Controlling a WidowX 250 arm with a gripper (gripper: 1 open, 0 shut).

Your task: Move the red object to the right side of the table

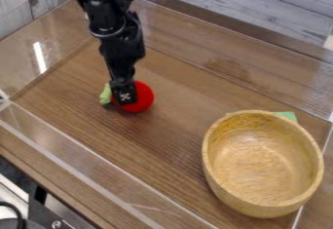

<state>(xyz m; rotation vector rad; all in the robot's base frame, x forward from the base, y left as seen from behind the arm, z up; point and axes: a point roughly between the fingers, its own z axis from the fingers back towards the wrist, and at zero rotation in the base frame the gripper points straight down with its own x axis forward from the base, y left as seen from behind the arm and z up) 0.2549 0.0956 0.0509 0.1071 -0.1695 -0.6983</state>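
The red object (138,97), a small bright red ball with a green leaf (105,95) on its left side, lies on the brown wood-grain table (196,72) left of centre. My black gripper (124,95) points steeply down right over the ball's left half, its fingertips down beside the ball and partly covering it. The jaws look spread, though I cannot see clearly how they sit around the ball. The ball rests on the table.
A large light wooden bowl (262,163) stands at the front right, with a green scrap (285,117) behind its rim. Low clear acrylic walls (53,160) border the tabletop. A clear bracket (86,7) sits at the back left.
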